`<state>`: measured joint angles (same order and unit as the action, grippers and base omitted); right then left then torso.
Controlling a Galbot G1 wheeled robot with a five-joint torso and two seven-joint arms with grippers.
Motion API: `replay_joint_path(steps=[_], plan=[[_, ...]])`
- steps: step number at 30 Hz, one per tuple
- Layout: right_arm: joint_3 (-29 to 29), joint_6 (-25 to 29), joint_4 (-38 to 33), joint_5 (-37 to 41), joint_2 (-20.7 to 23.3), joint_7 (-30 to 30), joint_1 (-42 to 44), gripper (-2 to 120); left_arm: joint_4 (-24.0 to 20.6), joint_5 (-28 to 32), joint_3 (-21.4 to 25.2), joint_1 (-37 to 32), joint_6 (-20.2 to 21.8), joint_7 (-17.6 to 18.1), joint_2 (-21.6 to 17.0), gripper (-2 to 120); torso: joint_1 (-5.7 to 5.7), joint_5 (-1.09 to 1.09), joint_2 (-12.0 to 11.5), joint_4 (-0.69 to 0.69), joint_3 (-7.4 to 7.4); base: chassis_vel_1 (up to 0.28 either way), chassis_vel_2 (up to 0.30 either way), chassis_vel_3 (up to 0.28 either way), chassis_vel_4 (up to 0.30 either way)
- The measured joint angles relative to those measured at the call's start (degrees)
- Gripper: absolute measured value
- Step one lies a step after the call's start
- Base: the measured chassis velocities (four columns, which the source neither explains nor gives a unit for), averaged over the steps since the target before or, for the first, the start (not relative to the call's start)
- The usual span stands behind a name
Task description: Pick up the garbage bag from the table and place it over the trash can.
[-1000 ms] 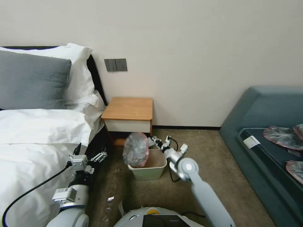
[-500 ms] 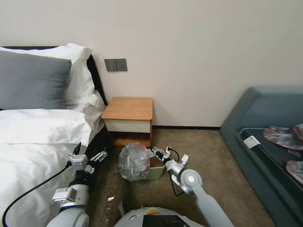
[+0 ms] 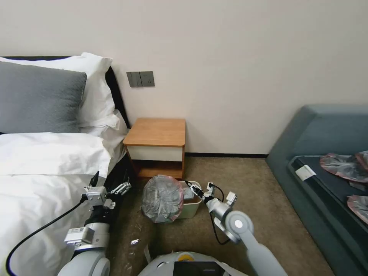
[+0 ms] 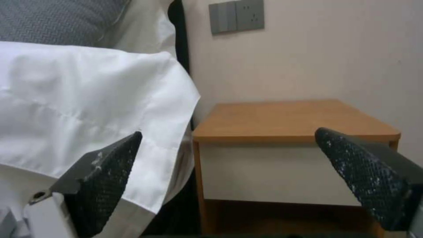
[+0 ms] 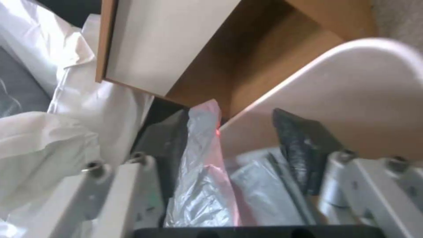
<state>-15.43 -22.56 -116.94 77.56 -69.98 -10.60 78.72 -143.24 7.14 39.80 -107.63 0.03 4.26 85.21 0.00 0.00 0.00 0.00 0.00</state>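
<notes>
Right gripper (image 3: 190, 186) low at the trash can (image 3: 190, 207), over its far rim; fingers (image 5: 304, 142) spread, with a fold of the garbage bag (image 3: 162, 198) lying between them — not pinched, by the look of the right wrist view. Most of the bag bulging off the can's left side, toward the bed (image 3: 42, 168), so the mouth probably needs pulling rightward across the opening. Left gripper (image 3: 109, 188) raised beside the bed, fingers (image 4: 105, 175) wide apart, empty; near the bag's loose side. Worktop (image 3: 157, 132) bare behind.
</notes>
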Motion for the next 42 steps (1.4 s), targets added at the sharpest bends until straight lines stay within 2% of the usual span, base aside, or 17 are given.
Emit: replay_joint_path(steps=[2, 5, 6, 10, 13, 18, 25, 33, 36, 40, 42], plan=[[-0.39, 0.13, -0.61, -0.15, 0.23, -0.19, 0.42, 61, 0.0, 0.0, -0.11, 0.2, -0.04, 0.01, -0.04, 100, 0.0, 0.0, 0.0, 0.0, 0.0, 0.0, 0.0, 0.0, 0.0], [-1.82, 0.74, -2.31, -0.7, 0.82, -0.61, 1.52, 75, 0.0, 0.06, -0.43, 0.65, -0.07, 0.0, -0.43, 100, 0.0, 0.0, 0.0, 0.0, 0.0, 0.0, 0.0, 0.0, 0.0], [-1.82, 0.74, -2.31, -0.7, 0.82, -0.61, 1.52, 75, 0.0, 0.06, -0.43, 0.65, -0.07, 0.0, -0.43, 100, 0.0, 0.0, 0.0, 0.0, 0.0, 0.0, 0.0, 0.0, 0.0], [-4.78, 1.23, -4.8, -0.84, 0.93, -1.7, 2.54, 95, 0.0, 0.31, -0.82, 1.1, -0.07, -0.04, -1.4, 100, 0.0, 0.0, 0.0, 0.0, 0.0, 0.0, 0.0, 0.0, 0.0], [-6.4, 1.45, -6.01, -0.75, 0.82, -2.38, 2.96, 99, 0.0, 0.44, -1.12, 1.12, -0.05, -0.08, -1.9, 100, 0.0, 0.0, 0.0, 0.0, 0.0, 0.0, 0.0, 0.0, 0.0], [-10.82, 1.53, -10.15, 0.11, 0.77, -4.18, 4.73, 100, 0.0, 1.21, -2.36, 1.4, 0.6, -0.1, -4.29, 100, 0.0, 0.0, 0.0, 0.0, 0.0, 0.0, 0.0, 0.0, 0.0], [-12.98, 2.32, -14.15, -0.57, 0.45, -6.02, 6.29, 100, 1.1, 1.65, -5.17, 2.37, 1.65, 0.49, -8.27, 100, 0.0, 0.0, 0.0, 0.0, 0.0, 0.0, 0.0, 0.0, 0.0], [-13.92, 3.63, -19.05, -3.32, -0.51, -9.13, 7.27, 100, 5.24, 2.37, -11.91, 5.16, 5.59, 4.64, -10.33, 97, 0.0, -0.01, 0.0, 0.0, 0.0, 0.0, 0.0, 0.0, 0.0], [-14.27, 4.41, -21.17, -5.53, -0.66, -10.56, 7.72, 100, 6.95, 1.1, -14.68, 5.64, 7.02, 7.33, -10.86, 89, 0.0, 0.0, 0.0, 0.01, 0.0, 0.0, 0.0, 0.0, 0.0], [-14.29, 4.74, -22.01, -7.45, -1.12, -10.65, 8.5, 100, 7.98, 0.04, -16.01, 5.72, 7.68, 8.53, -11.16, 81, 0.0, 0.0, 0.0, 0.0, 0.0, 0.0, 0.0, 0.0, 0.0], [-14.24, 4.88, -22.55, -8.82, -1.87, -10.58, 9.25, 100, 9.1, -0.7, -17.22, 5.72, 8.52, 10.35, -11.23, 69, 0.0, -0.01, 0.0, 0.0, 0.0, 0.0, 0.0, 0.0, 0.0]])
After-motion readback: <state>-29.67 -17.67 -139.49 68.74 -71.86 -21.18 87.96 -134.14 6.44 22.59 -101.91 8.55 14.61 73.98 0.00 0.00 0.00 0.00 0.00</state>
